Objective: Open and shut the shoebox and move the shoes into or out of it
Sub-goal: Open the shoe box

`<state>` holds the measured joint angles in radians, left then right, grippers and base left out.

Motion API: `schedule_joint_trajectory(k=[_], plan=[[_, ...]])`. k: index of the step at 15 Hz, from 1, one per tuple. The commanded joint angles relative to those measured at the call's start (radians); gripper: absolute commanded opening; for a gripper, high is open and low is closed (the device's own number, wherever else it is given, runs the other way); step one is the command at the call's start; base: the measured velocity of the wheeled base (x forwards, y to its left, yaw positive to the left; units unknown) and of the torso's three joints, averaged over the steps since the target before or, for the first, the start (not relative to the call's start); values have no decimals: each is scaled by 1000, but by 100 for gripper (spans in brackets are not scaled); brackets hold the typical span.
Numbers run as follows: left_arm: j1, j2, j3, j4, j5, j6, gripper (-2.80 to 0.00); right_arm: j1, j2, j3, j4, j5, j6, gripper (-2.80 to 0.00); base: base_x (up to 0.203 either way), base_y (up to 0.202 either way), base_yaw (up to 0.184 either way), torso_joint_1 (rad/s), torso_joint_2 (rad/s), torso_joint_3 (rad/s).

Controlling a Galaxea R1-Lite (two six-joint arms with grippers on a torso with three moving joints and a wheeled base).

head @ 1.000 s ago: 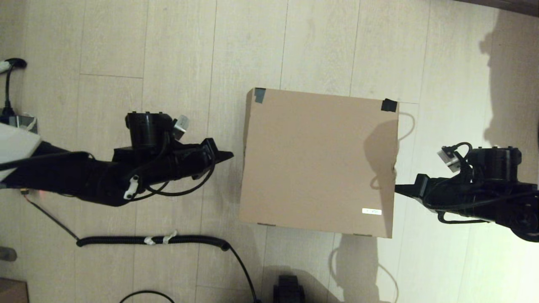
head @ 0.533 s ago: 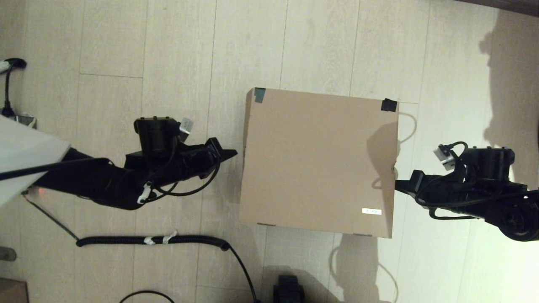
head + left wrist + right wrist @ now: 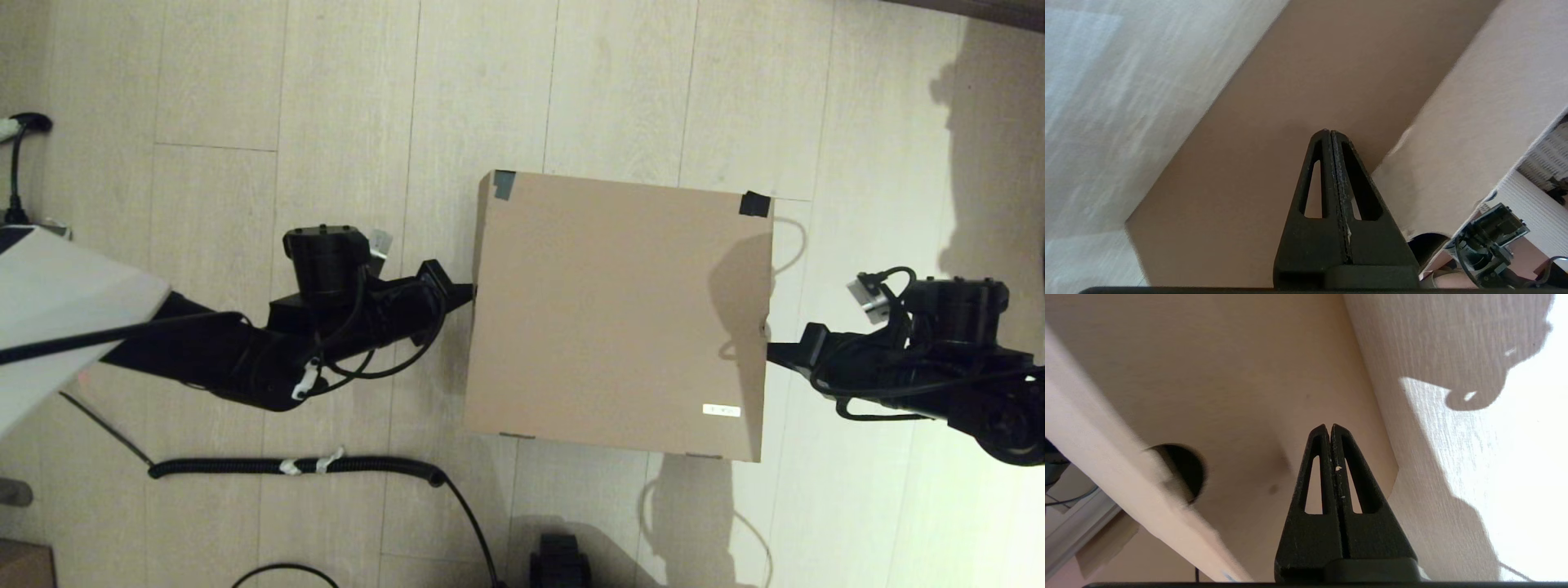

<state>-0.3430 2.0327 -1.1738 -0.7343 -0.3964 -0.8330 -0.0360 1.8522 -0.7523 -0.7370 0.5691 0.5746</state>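
Both sets of jaws are pressed fully together with nothing between them, each pair of fingers meeting in a single seam. The left gripper [image 3: 467,291] points toward 3 o'clock and its tip meets the left side wall of the shoebox [image 3: 616,314], a little above the middle of that wall; in the left wrist view the closed tip of the left gripper [image 3: 1329,132] sits against the plain brown cardboard of the shoebox [image 3: 1274,122]. The right gripper [image 3: 774,351] points toward 9 o'clock, and its tip meets the right side wall of the box, slightly below the middle. In the right wrist view the right gripper [image 3: 1329,426] lies close over the side of the shoebox [image 3: 1216,388], near a round hole [image 3: 1182,469] cut in the cardboard. The box sits on the pale wooden floor [image 3: 343,106] just right of the centre of the head view, its flap lid lying flat and shut, with dark tape patches [image 3: 753,204] at the two far corners and a small white sticker [image 3: 721,411] on the lid toward 5 o'clock. A coiled black cable [image 3: 294,467] lies on the floor at about 8 o'clock from the box, well apart from it. The corner of a small brown box [image 3: 24,565] shows at the lower left edge.
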Motion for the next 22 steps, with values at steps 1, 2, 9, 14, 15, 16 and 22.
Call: schedule_joint_trajectory(k=[1, 2, 9, 14, 15, 16, 22], plan=[[-5, -8, -1, -7, -2, -6, -280, 0, -19, -1, -4, 3, 3, -280, 0, 0, 0, 0, 0, 0], [-10, -15, -1, -7, -2, -6, -280, 0, -25, -1, -2, 5, 6, -280, 0, 0, 0, 0, 0, 0], [-31, -62, 9, -5, 0, -8, -280, 1, -77, -19, 38, 25, 60, -280, 0, 0, 0, 0, 0, 0], [-32, -108, 36, -4, 1, -8, -280, 1, -143, -54, 120, 25, 62, -280, 0, 0, 0, 0, 0, 0], [-32, -115, 41, -2, 1, -9, -280, 1, -159, -64, 139, 25, 62, -280, 0, 0, 0, 0, 0, 0], [-33, -126, 48, -3, 1, -12, -280, 1, -176, -70, 162, 25, 62, -280, 0, 0, 0, 0, 0, 0], [-39, -178, 60, -2, 1, -66, -280, 1, -246, -101, 255, 26, 62, -280, 0, 0, 0, 0, 0, 0]])
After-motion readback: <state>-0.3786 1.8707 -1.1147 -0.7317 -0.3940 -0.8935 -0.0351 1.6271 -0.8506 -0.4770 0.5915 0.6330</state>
